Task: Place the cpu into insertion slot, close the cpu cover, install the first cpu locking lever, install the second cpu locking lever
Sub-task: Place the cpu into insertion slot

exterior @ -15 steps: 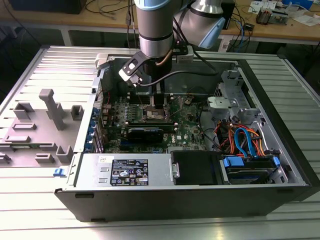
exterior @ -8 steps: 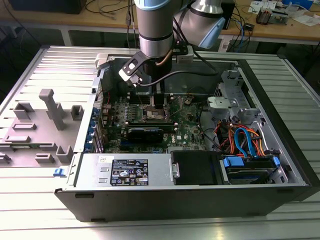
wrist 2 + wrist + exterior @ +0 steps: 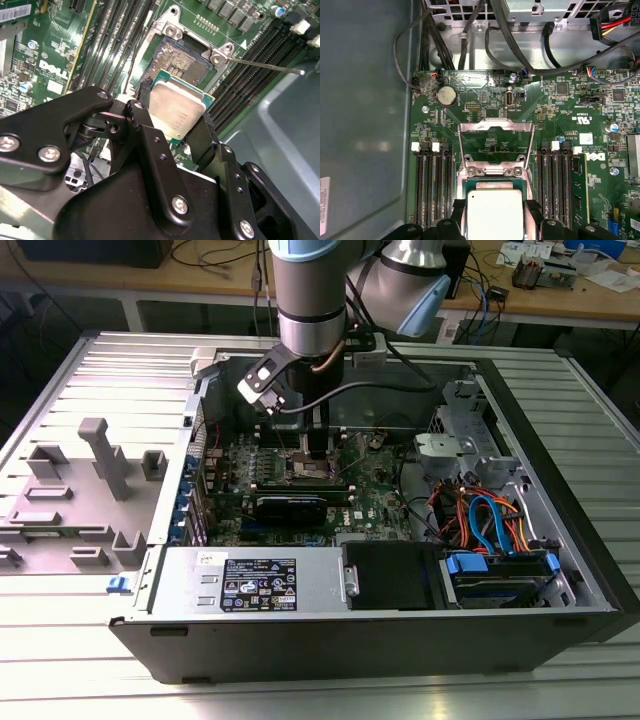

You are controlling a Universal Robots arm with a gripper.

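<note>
My gripper (image 3: 177, 111) is shut on the cpu (image 3: 175, 112), a flat square chip with a silvery top and green edge, pinched by two black fingers (image 3: 144, 95). It hangs close over the insertion slot (image 3: 177, 56), whose dark pin field and silver rim show partly beyond the chip; I cannot tell whether they touch. In the first wrist view the cpu (image 3: 495, 212) sits between the fingers of the gripper (image 3: 495, 209), and the cpu cover (image 3: 495, 126) stands swung open behind the slot. A thin locking lever (image 3: 265, 66) sticks out sideways. In the exterior view the gripper (image 3: 318, 448) reaches down onto the motherboard (image 3: 385, 495).
Long black memory slots (image 3: 432, 185) flank the socket on both sides. A round coin battery (image 3: 446, 95) and black cables (image 3: 495, 30) lie beyond it. The case holds a power supply (image 3: 250, 580) and a drive bay with blue and orange cables (image 3: 490, 520). A grey fixture (image 3: 95, 475) lies outside the case.
</note>
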